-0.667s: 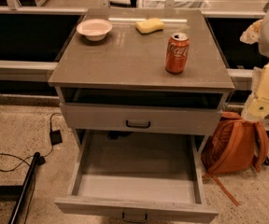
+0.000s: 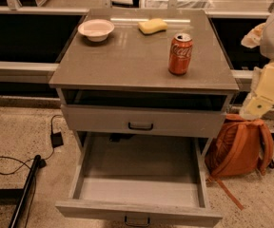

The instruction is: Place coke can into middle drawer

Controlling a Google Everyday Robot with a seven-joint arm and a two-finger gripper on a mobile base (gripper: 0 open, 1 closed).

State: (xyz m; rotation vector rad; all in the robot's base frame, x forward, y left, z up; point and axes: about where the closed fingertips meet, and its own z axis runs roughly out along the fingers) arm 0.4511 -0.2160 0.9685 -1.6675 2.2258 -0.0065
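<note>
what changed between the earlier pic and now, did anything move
Only the gripper moved, slightly to the left. The gripper is at the right edge as before, beside the table and above the backpack, apart from the can. The can stands where it was on the tabletop, the drawer is pulled open as before, and the bowl and sponge sit at the back.
</note>
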